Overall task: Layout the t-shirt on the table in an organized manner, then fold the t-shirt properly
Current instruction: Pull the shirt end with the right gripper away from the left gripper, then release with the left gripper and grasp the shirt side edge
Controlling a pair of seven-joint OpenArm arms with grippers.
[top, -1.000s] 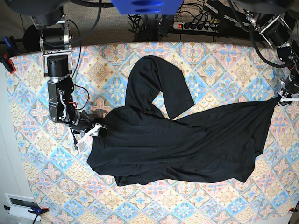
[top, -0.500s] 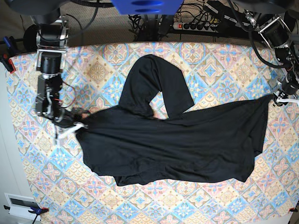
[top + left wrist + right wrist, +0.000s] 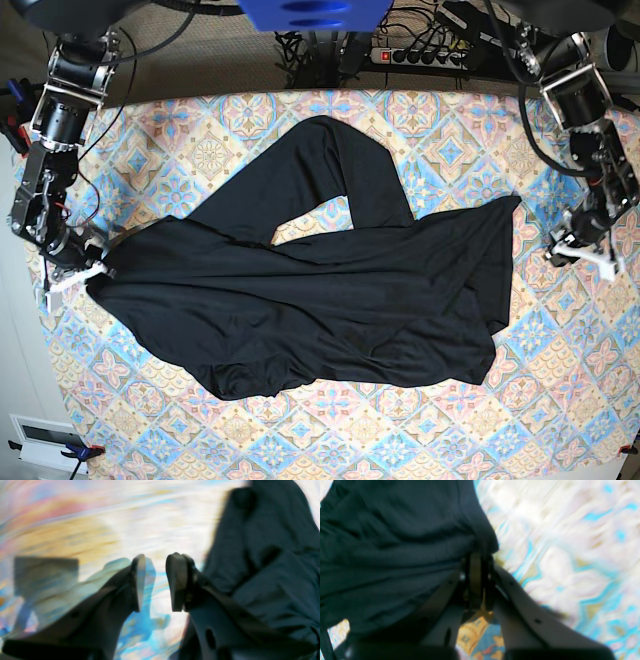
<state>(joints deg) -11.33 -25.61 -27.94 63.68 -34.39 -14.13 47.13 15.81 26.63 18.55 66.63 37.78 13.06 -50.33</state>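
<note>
The right end effector [image 3: 476, 580] is pinching a corner of the t-shirt [image 3: 320, 290] with its jaws closed, near the table's [image 3: 560, 400] 9 o'clock edge. The left end effector [image 3: 155, 582] is standing partly open with nothing between its fingers, just beside the cloth at 3 o'clock. The t-shirt is lying spread across the table's middle, with bare patterned room showing toward 6 o'clock.

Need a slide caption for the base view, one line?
Right gripper pinches a corner of the black t-shirt sprawled across the patterned table; left gripper hovers open, off the fabric.
</note>
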